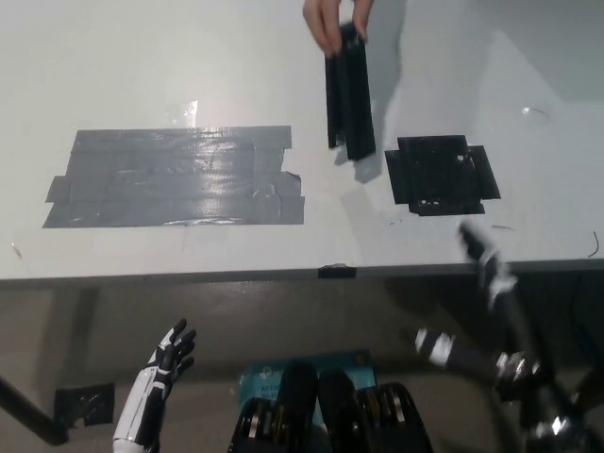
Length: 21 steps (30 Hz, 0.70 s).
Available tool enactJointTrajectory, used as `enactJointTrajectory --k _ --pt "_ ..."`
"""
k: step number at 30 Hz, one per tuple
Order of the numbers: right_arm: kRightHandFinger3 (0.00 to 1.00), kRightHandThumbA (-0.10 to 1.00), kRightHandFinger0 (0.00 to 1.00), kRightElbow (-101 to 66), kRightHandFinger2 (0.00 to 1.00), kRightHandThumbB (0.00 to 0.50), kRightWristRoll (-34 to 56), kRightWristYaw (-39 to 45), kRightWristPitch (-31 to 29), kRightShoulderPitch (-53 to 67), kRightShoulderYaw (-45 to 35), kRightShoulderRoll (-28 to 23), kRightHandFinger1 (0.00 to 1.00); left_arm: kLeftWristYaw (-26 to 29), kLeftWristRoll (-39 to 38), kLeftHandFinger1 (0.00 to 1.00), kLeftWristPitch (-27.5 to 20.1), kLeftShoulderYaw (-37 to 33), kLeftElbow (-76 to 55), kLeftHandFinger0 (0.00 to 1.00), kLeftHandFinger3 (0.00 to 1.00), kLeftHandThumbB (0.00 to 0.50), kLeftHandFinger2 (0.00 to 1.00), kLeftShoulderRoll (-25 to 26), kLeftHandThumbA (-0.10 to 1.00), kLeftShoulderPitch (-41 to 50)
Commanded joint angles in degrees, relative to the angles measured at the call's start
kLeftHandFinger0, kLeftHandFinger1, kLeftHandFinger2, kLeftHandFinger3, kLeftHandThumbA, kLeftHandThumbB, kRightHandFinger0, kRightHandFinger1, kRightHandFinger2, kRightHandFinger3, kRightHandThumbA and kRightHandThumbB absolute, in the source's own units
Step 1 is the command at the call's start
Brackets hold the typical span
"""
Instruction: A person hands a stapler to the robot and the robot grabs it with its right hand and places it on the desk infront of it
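The desk fills most of the scene, pale and glossy, with its near edge running across the middle. On it lies a wide patch of grey tape to the left, and a smaller square of black tape to the right. Between and above them a person's hand reaches in from the far side, holding the black stapler by its top end so it hangs down over the desk, just beside the black square. The robot's right hand is low at the desk's near right edge, well short of the stapler, blurred; its fingers look spread and hold nothing. To do this well, I'd say it should rise over the edge and close on the stapler's free lower end, clear of the person's fingers. The desk edge is the one thing in its way. The white left hand rests below the desk, fingers loosely spread
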Motion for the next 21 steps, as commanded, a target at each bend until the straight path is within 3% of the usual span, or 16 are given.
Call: enactJointTrajectory --k 1,3,10,15,21 --pt "1.0 1.0 1.0 -1.83 1.0 0.176 0.14 -1.09 3.28 -5.69 -2.43 0.09 1.0 -0.63 0.16 1.0 -2.12 -0.19 -0.96 1.0 1.0 0.401 1.0 0.52 1.0 -0.32" --pt "1.0 1.0 1.0 0.85 1.0 0.154 -0.12 -1.14 4.43 -9.39 -3.35 -0.26 1.0 -0.57 0.39 1.0 -2.06 -0.24 -1.07 1.0 1.0 0.396 1.0 0.56 1.0 -0.46" --pt "1.0 1.0 1.0 13.4 1.0 0.22 0.1 -1.62 9.41 -20.78 -5.2 -0.12 1.0 -0.94 0.1 1.0 -2.03 -0.33 -1.23 1.0 1.0 0.384 1.0 0.69 1.0 -0.89" --pt "1.0 1.0 1.0 24.11 1.0 0.232 0.84 -2.36 9.01 -28.4 -6.0 -0.15 1.0 -0.73 0.57 1.0 -2.02 -0.36 -1.52 1.0 1.0 0.391 1.0 0.76 1.0 -1.12" --pt "1.0 1.0 1.0 32.01 1.0 0.309 1.28 -2.61 11.57 -34.25 -5.95 1.58 1.0 -0.81 0.92 1.0 -1.31 -0.43 -2.0 1.0 1.0 0.403 1.0 0.84 1.0 -1.6"
